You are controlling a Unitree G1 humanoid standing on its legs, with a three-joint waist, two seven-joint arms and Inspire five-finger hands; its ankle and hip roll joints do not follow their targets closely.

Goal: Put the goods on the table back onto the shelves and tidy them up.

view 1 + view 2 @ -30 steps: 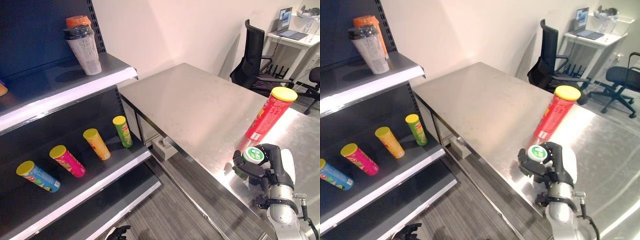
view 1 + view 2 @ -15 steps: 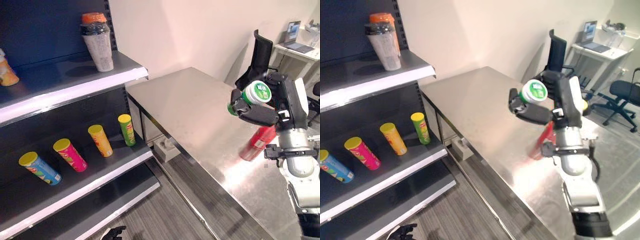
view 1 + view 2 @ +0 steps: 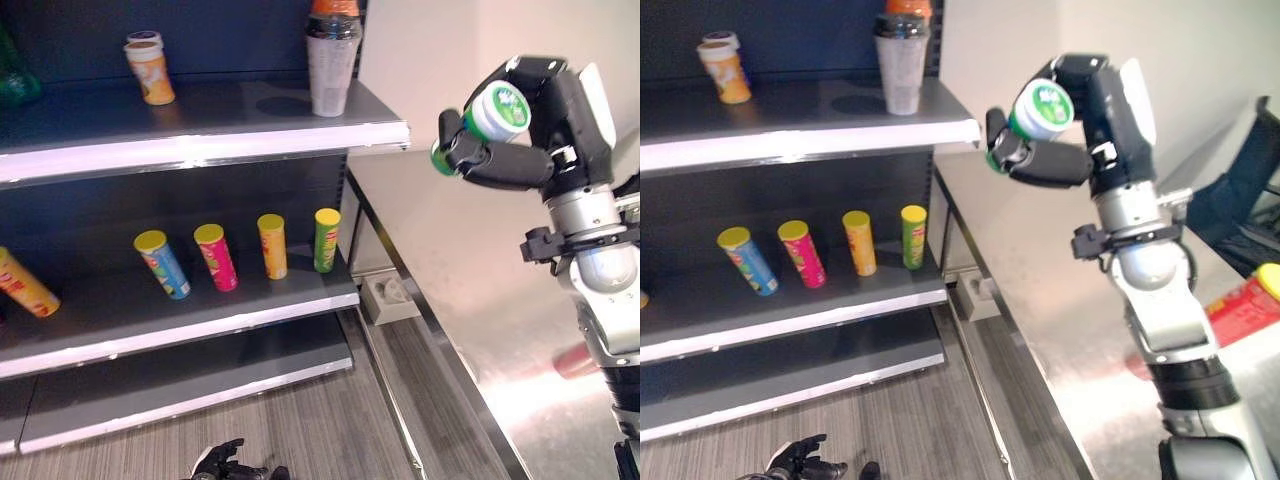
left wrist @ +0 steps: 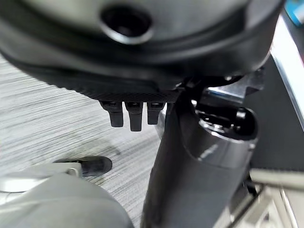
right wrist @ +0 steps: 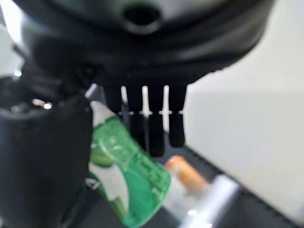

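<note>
Left hand (image 3: pixel 228 464) low over the floor, fingers loosely spread, right hand (image 3: pixel 1065 150) curled round a green can (image 3: pixel 1032 115) raised above the counter (image 3: pixel 1060 260) edge nearest the shelves (image 3: pixel 810 120), red can (image 3: pixel 1245 305) standing on the counter

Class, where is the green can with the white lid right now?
The green can is held in the right hand, raised on the right of the left eye view, just beyond the top shelf's end.

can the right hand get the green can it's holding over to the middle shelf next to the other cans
Probably yes. The right hand grips the green can in open air, and the middle shelf has bare space beside the green-and-yellow can.
</note>
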